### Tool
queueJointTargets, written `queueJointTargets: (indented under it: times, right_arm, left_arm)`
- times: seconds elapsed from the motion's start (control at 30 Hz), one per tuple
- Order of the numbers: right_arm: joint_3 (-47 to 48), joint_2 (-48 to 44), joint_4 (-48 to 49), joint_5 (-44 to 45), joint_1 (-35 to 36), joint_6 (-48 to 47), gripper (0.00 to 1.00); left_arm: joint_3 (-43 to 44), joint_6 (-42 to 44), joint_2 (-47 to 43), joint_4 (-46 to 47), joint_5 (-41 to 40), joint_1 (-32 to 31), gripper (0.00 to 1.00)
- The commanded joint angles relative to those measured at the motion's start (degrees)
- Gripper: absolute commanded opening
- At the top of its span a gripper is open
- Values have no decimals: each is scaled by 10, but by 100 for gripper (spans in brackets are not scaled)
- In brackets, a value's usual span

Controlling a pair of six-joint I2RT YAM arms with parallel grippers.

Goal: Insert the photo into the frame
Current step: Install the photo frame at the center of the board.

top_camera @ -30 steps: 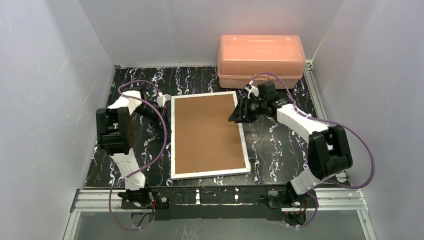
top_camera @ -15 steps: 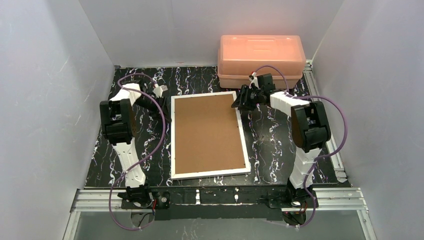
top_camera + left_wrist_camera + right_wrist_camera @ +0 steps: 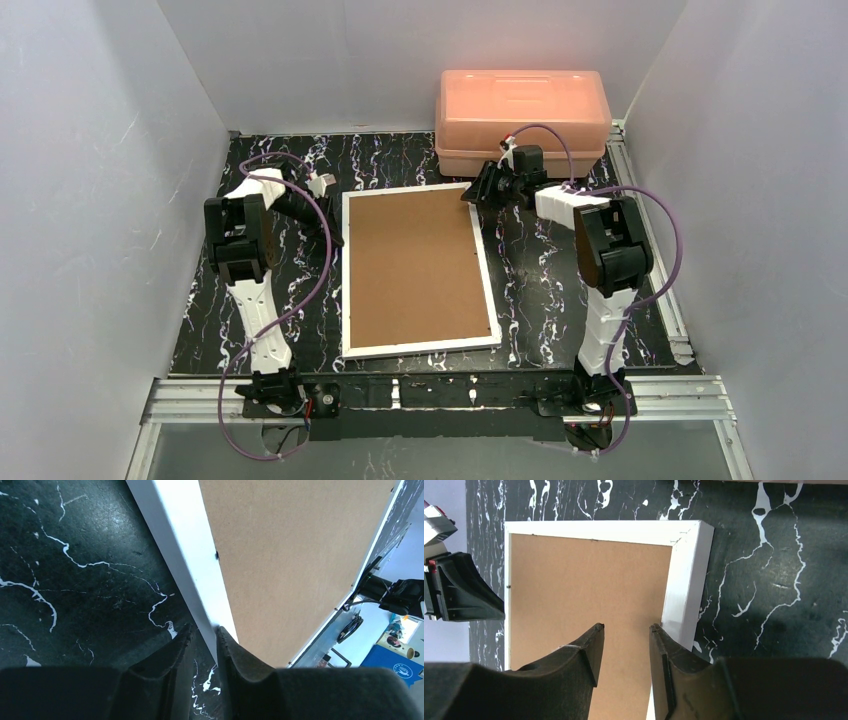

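The frame point(image 3: 484, 270) lies flat on the black marbled table with its brown board back up and a white rim around it. The photo is hidden in every view. My left gripper point(image 3: 334, 228) is low at the frame's left edge. Its jaws are open a little point(image 3: 204, 628) by the white rim point(image 3: 185, 545), which touches the right finger while the left finger stands apart over the table. My right gripper point(image 3: 470, 193) hovers open over the far right corner point(image 3: 626, 626), with nothing between its fingers. One finger is over the board point(image 3: 584, 580) and the other is by the rim's inner edge.
A pink plastic box point(image 3: 522, 110) stands closed at the back right, just behind my right gripper. Grey walls enclose the table on three sides. A metal rail point(image 3: 440, 395) carries both arm bases along the near edge.
My right gripper has moved from the frame's right edge back to its far right corner, with the arm folding in. The left arm has shifted slightly and stays at the frame's left edge.
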Motion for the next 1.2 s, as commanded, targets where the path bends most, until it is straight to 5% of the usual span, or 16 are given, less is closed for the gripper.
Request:
queueJointTargets:
  times: [0.0, 1.17]
  right_arm:
    - [6, 24, 47, 0, -2, 15, 45]
    - [-39, 32, 21, -11, 35, 54, 43]
  left_arm:
    - [14, 2, 2, -10, 7, 0, 19]
    - [11, 3, 17, -4, 8, -11, 1]
